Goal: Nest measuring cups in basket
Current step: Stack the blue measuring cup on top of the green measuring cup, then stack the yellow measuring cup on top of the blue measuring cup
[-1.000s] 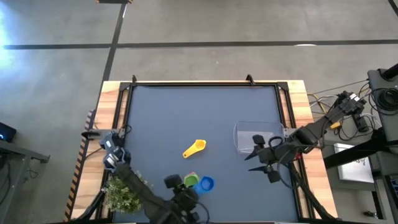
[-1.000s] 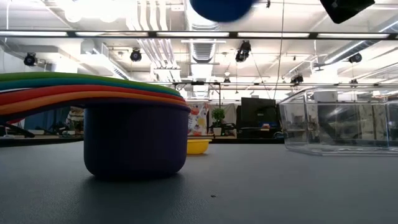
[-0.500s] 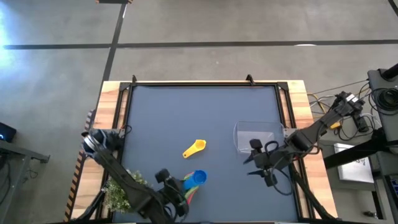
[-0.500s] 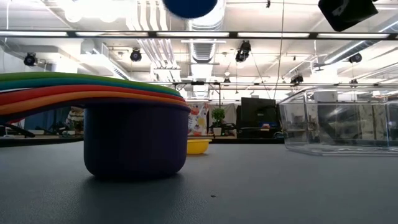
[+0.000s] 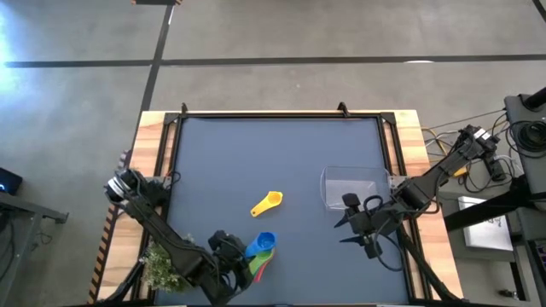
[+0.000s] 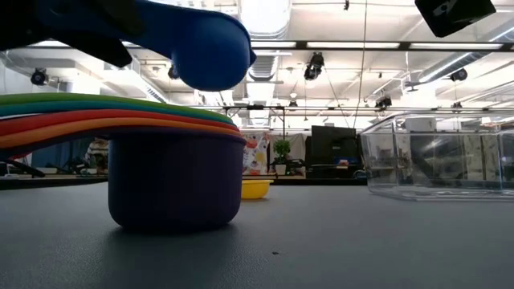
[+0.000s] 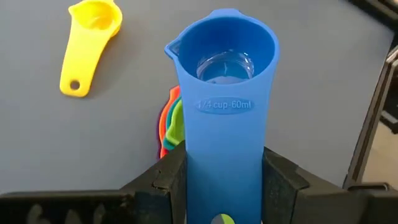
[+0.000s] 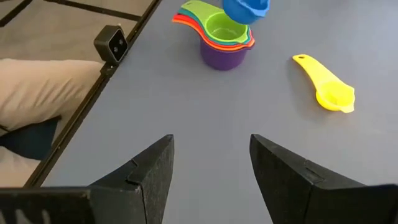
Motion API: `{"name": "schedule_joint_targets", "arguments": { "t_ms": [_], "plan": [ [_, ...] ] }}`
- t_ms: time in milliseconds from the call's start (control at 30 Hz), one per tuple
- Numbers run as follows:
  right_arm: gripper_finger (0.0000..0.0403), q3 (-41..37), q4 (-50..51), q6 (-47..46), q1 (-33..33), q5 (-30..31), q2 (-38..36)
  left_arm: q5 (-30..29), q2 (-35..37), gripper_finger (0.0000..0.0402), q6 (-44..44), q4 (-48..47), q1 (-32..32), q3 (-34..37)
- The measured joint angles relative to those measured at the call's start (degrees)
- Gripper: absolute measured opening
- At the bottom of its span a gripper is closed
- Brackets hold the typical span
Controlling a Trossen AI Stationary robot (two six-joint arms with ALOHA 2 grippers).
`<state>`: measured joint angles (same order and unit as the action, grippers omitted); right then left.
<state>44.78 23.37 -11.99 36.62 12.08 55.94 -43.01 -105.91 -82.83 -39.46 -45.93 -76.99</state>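
The left gripper (image 7: pixel 221 186) is clamping one blue cup (image 7: pixel 222 93) by its handle above a nested stack (image 8: pixel 221 37) near the bench's (image 5: pixel 281 153) front edge. One yellow cup (image 5: pixel 267 203) is lying mid-bench. One basket (image 5: pixel 351 188) is sitting by the right edge, beside the spread-fingered right gripper (image 5: pixel 357 223).

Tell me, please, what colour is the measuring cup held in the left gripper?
Blue; the 1/4 measuring cup shows best in the left wrist view.

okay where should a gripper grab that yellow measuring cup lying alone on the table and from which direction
Grip the small yellow plastic measuring cup by its short flat handle, coming straight down from above with the fingers across the handle's width. It lies flat on the dark table, bowl up, with open space all around; the handle is narrow and straight, while the round bowl would likely slip.
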Motion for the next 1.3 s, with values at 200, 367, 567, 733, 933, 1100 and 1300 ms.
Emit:
{"name": "schedule_joint_targets", "arguments": {
  "t_ms": [200, 367, 567, 733, 933, 1100, 1300],
  "plan": [
    [0.0199, -0.01, -0.10, -0.02, 0.00, 0.07, 0.00, 4.28, -3.52, 0.0120, 0.41, -5.37, 0.00, -4.01],
    [0.0199, -0.01, -0.13, 0.00, 0.00, 0.14, 0.00, 6.58, -6.42, 0.0148, -0.20, -8.16, 0.00, -6.79],
    [0.0199, -0.01, -0.12, 0.07, 0.00, 0.13, -0.01, 8.03, -7.47, 0.0166, -4.42, -12.66, 0.00, -8.15],
    [0.0199, -0.01, -0.12, 0.20, 0.00, 0.13, -0.02, 8.37, -7.18, 0.0170, -3.61, -10.52, 0.00, -8.95],
    [0.0199, -0.01, -0.13, 0.22, 0.00, 0.13, -0.02, 9.33, -7.29, 0.0189, 0.81, -10.34, 0.01, -13.08],
    [0.0199, -0.01, -0.14, 0.11, 0.00, 0.13, -0.02, 3.09, -7.32, 0.0211, 3.31, -14.22, 0.58, -15.71],
    [0.0199, -0.01, -0.19, 0.20, 0.00, 0.13, -0.02, 3.40, -7.08, 0.0216, 6.11, -19.28, 5.17, -14.97]
  ]
}}
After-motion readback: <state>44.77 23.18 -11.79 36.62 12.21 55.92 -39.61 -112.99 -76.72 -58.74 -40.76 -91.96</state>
